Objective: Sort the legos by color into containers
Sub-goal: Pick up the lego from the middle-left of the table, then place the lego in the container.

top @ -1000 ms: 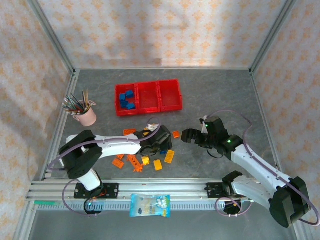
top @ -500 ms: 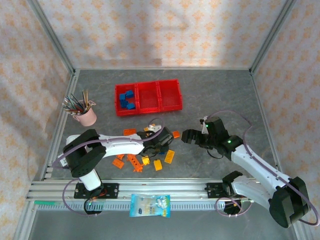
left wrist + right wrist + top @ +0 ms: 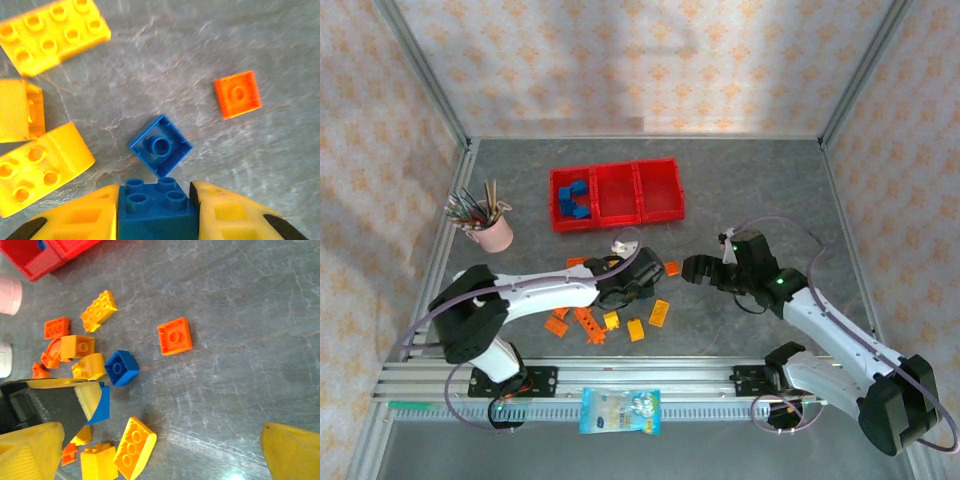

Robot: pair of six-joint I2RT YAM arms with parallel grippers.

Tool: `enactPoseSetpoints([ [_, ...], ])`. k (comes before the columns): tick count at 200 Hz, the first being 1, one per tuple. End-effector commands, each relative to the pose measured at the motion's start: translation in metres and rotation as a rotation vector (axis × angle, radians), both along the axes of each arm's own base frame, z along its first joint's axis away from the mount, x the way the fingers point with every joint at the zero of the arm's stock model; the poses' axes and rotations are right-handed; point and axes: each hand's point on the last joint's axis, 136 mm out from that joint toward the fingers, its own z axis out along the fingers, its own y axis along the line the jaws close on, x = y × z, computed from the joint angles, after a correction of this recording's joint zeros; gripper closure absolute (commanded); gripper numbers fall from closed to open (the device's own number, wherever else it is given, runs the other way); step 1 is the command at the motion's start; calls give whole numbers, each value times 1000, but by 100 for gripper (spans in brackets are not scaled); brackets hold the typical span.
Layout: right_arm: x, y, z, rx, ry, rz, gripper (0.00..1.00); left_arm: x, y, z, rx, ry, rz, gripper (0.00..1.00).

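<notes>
My left gripper (image 3: 156, 212) is shut on a blue lego (image 3: 156, 202), studs up, among the loose legos at the table's near middle (image 3: 638, 285). Just beyond it another blue lego (image 3: 160, 145) lies upside down, with an orange square (image 3: 238, 93) to the right and yellow legos (image 3: 53, 34) to the left. My right gripper (image 3: 692, 268) hovers open to the right of the pile, nothing between its fingers (image 3: 30, 450). It looks down on the blue lego (image 3: 121, 367) and a yellow one (image 3: 135, 447). The red containers (image 3: 617, 167) stand behind; the left one holds blue legos (image 3: 575, 200).
A pink cup of pens (image 3: 490, 228) stands at the left. A blue-and-white snack packet (image 3: 620, 410) lies on the metal rail (image 3: 440, 380) at the near edge. Orange and yellow legos (image 3: 588, 325) are scattered left of and in front of the left gripper.
The left gripper has shut on the blue lego and shifted slightly away from the near edge. The right arm has barely moved.
</notes>
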Motion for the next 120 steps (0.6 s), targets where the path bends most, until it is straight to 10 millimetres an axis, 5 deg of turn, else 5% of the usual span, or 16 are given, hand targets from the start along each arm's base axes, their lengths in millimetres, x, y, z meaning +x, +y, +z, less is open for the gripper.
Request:
enactPoseSetpoints([
  [1,15,15,33,75,-92,39,0,22,26,30,72,-84,36,67],
  [56,42,40,64,186,-185,68,0,93,91,81,156,-236,166,68],
  [120,72,61,63,209,-207,74,0,180,161,74,230,-248,297,68],
])
